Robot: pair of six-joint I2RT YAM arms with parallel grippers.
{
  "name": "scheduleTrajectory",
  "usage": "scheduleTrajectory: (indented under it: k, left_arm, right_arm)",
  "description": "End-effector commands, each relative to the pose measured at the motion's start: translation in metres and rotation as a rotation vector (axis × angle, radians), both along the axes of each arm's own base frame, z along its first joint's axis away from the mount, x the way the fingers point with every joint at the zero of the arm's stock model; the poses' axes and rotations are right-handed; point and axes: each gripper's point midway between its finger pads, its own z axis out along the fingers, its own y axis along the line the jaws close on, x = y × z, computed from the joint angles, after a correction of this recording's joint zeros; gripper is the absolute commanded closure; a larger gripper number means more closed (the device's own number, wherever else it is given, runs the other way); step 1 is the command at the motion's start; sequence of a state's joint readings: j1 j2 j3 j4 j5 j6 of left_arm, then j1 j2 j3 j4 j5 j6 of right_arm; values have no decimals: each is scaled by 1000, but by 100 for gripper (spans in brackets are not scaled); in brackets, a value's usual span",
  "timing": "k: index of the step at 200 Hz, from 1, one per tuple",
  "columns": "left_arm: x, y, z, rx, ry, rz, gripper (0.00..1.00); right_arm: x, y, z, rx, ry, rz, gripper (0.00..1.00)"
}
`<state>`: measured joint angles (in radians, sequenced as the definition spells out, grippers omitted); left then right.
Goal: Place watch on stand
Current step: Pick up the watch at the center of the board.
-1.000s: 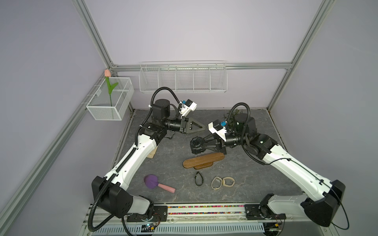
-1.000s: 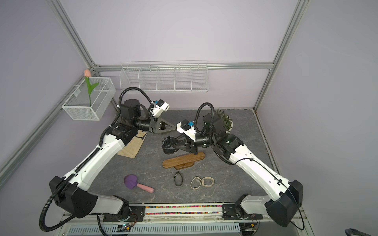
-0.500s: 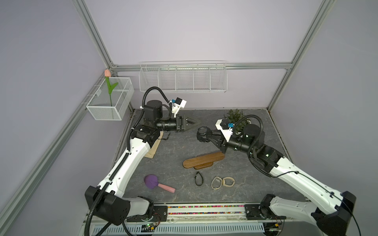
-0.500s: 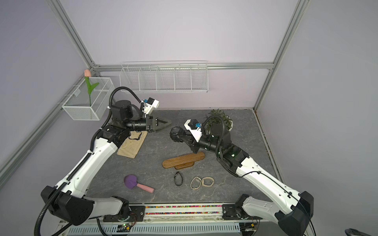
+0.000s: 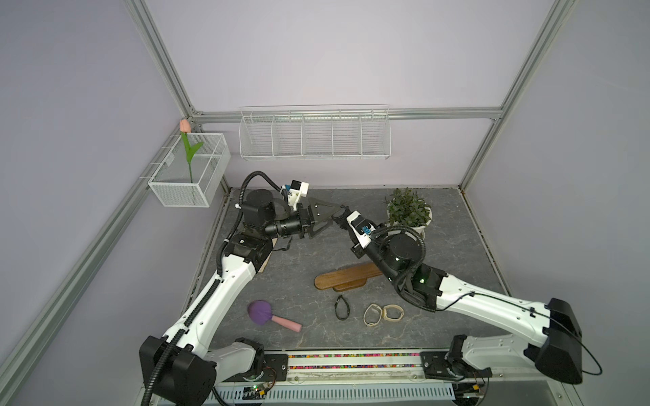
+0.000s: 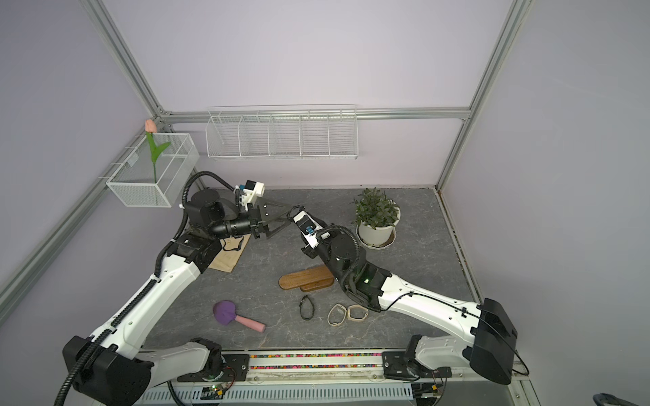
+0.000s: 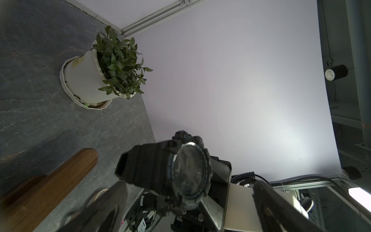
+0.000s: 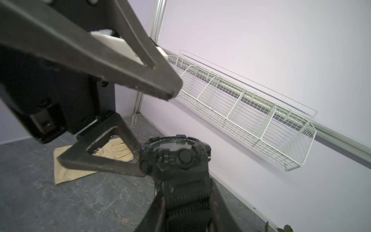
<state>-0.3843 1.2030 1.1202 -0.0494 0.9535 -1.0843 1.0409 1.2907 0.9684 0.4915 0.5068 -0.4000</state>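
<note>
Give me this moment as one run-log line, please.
right gripper: shut on watch strap | left gripper: open, flanking watch | stand: on table, bare | step: watch not yet placed

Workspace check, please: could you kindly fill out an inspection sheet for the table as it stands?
Surface: grey stone-look tabletop, no spills seen.
Job's things: black watch held aloft by its strap; wooden stand with nothing on it.
Clutter: purple-headed brush, black band, two beige bands, beige glove, potted plant.
Grippers: right gripper shut on the strap; left gripper open, jaws astride the watch case.
Cables: black cable loops above both wrists.
Surroundings: wire shelf on back wall; wire basket holding a tulip.
</note>
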Motion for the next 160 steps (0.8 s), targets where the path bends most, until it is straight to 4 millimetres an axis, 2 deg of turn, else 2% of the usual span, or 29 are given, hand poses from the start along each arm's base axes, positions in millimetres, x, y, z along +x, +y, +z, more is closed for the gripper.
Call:
scheduleTrajectory:
  k: [1, 47, 66, 80, 109, 137, 160]
  left_arm:
    - [-7, 5, 15, -37, -15, 12, 0]
    - [0, 6, 27, -76, -15, 52, 1]
    - [5, 4, 31, -112, -7, 52, 8]
    - [9, 3, 31, -136, 10, 52, 17]
    - [12, 2, 26, -149, 35, 57, 43]
    - [11, 6, 30, -144, 19, 74, 52]
    - [10, 9, 35, -129, -3, 92, 67]
  right_arm:
    - [2, -11, 27, 69, -124, -109, 93]
    - [-9, 6, 23, 49, -201, -131, 93]
    - [-16, 15, 23, 39, -242, -134, 93]
    - [-18, 20, 21, 35, -253, -137, 93]
    - [-17, 26, 14, 31, -230, -124, 93]
    - [-16, 26, 12, 34, -215, -127, 93]
    - [-14, 25, 10, 34, -202, -144, 93]
